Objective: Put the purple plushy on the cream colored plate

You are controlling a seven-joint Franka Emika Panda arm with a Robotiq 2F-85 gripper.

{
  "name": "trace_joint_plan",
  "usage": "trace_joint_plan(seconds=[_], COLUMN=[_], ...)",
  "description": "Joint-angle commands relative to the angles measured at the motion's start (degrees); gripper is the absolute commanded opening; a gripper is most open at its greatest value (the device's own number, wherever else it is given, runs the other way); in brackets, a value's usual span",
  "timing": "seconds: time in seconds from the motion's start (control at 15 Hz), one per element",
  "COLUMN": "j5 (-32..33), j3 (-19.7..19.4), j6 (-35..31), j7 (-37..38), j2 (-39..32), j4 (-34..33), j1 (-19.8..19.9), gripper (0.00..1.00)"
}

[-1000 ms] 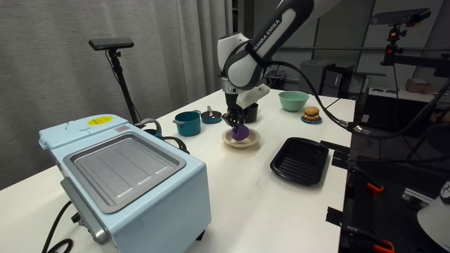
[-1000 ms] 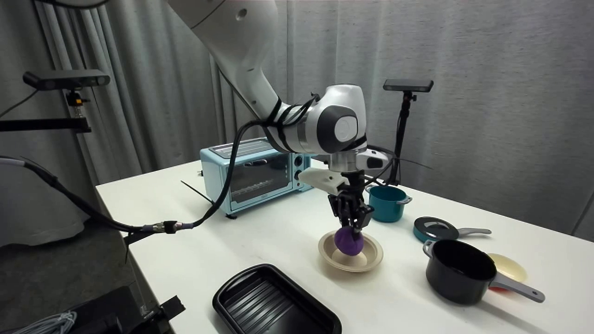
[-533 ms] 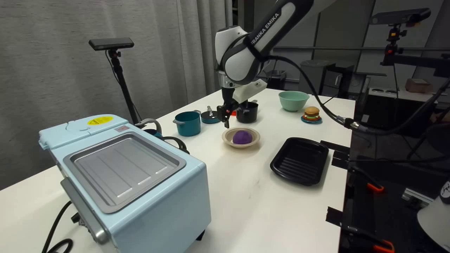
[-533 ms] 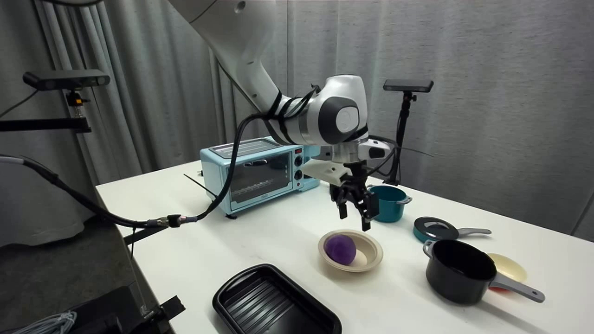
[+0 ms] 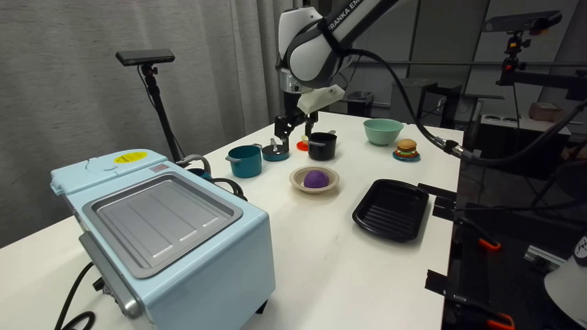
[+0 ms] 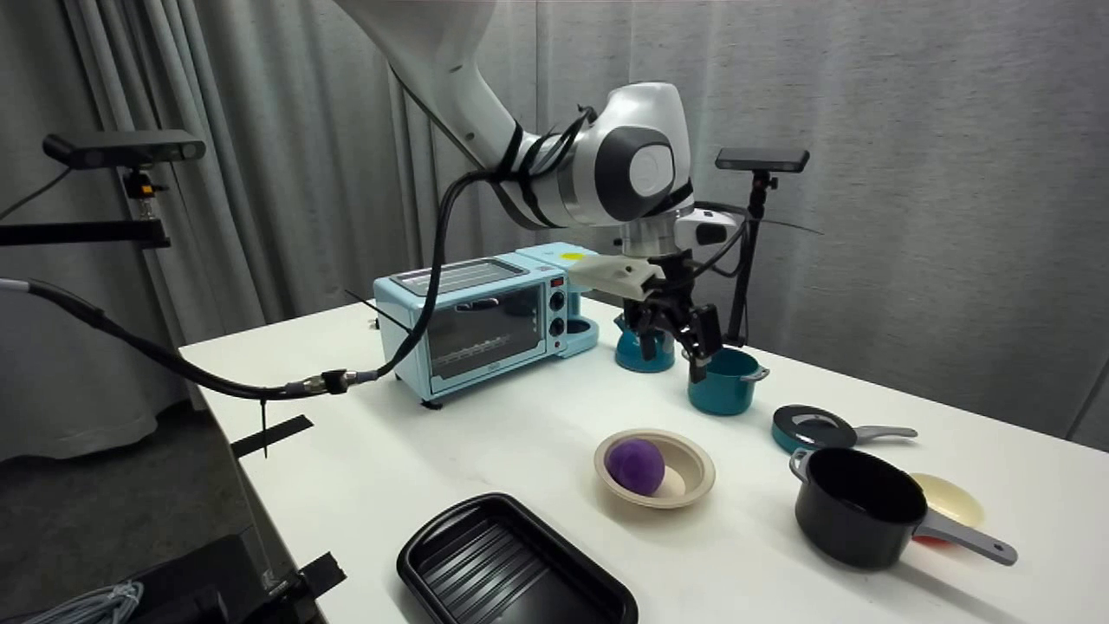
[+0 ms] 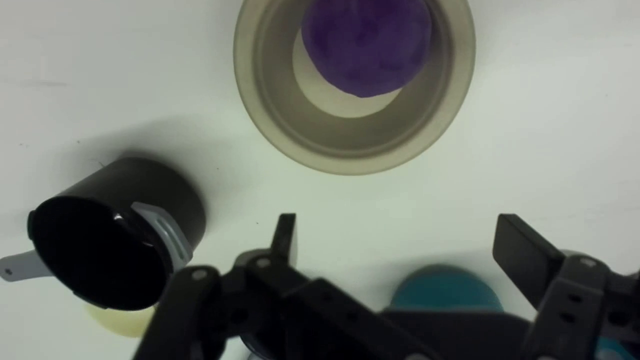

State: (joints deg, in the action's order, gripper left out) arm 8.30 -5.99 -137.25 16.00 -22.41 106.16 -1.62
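Both exterior views give me the purple plushy [image 6: 635,466] inside the cream colored plate [image 6: 690,474]; from the wrist view it lies toward the plate's one o'clock side, cut off by the frame's top. The gripper [image 7: 398,230] hangs above the white tabletop [image 6: 528,433], away from the plushy, its fingers [image 7: 525,260] released and spread wide.

In the wrist view the black pot [image 7: 165,192] stands at eight o'clock from the plate, a pale yellow dish [image 7: 122,322] peeping out past it; an exterior view adds red beneath that dish, a teal kettle [image 6: 631,355] at twelve, partly hidden by the gripper, and a light blue oven [image 6: 402,351] at ten with its glass door [image 6: 498,338]. In an exterior view alone, a hamburger toy [image 5: 406,146] (it has its own little blue dish [image 5: 414,158]) and a green bowl [image 5: 383,133] stand around two o'clock.

Across the robot arm [image 5: 307,62] I read "FRANKA EM", the rest cut off at the frame; the oven's yellow label [image 5: 130,157] carries marks too small for me.

The black tray [image 5: 390,215] sits at four o'clock from the plate in an exterior view, near the table's edge [image 5: 456,167] and just beside black tape [image 5: 444,213]; a broad stretch of white tabletop runs between it and the oven.
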Motion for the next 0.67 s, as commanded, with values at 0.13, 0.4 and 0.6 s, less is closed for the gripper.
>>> trace_joint_plan(seconds=[0.13,0.4,0.6], j5=[-0.26,-0.28,-0.28], j3=[0.09,0.11,0.11], j6=[0.63,0.99,1.00], j7=[-0.06,-0.05,-0.05], j2=[1.44,1.67,1.67], j4=[-0.24,-0.22,-0.22], j1=[0.11,0.12,0.12], gripper=[1.00,1.00,1.00])
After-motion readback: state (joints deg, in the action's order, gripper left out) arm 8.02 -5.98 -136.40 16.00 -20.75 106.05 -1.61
